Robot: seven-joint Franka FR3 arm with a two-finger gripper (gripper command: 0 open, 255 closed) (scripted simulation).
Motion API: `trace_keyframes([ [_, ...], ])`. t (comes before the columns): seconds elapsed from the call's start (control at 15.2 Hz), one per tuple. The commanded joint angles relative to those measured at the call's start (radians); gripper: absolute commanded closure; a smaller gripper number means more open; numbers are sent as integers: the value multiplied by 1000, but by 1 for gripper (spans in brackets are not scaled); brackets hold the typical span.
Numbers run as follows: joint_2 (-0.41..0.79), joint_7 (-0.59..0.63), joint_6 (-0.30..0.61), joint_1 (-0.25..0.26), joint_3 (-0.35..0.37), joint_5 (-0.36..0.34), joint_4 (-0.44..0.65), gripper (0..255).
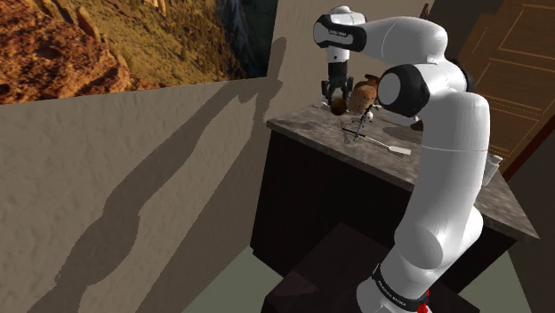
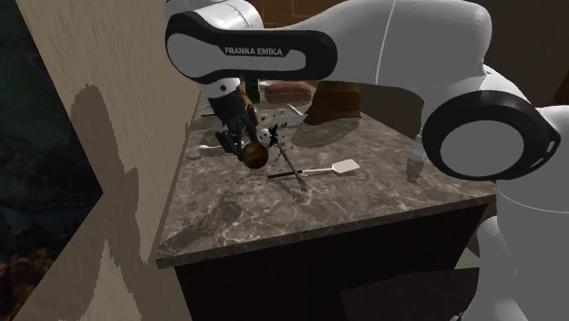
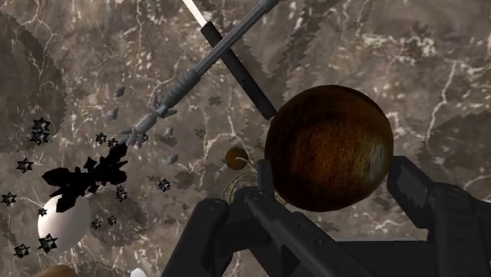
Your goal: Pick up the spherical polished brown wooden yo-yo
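Jaws closed around the brown yo-yo [image 3: 329,148], one black finger [image 3: 425,201] pressed against each side of the ball in the wrist view, no gap visible on either side. Counting that as a grip, not just straddling

Yo-yo is round, glossy, dark brown wood grain. It sits between the fingertips, above the marbled bench [image 2: 365,205]. Second exterior view has it hanging at the tip of the tilted hand, over the bench's far half near the wall side. It looks slightly off the surface, though the clearance is hard to confirm from these angles

Under and beside it: two crossed dark rods [image 3: 193,75], a scatter of black star-shaped specks [image 3: 75,177], a white rounded thing [image 3: 67,224], and a small white spatula-like tool [image 2: 345,166] lying further along the bench. None of them touch the yo-yo

Progress, my judgement: reach and grasp done, lift probably just begun. Left: raise it clearly free of the bench and the clutter below, with the grip holding. A smooth ball in two flat fingers could slip
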Motion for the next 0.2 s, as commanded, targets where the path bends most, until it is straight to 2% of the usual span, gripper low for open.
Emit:
trace_keyframes([
  [0.0, 15, -8, -36, -4, -1, 3, 51, 255],
  [0.13, 16, -8, -39, -4, -1, 3, 55, 255],
])
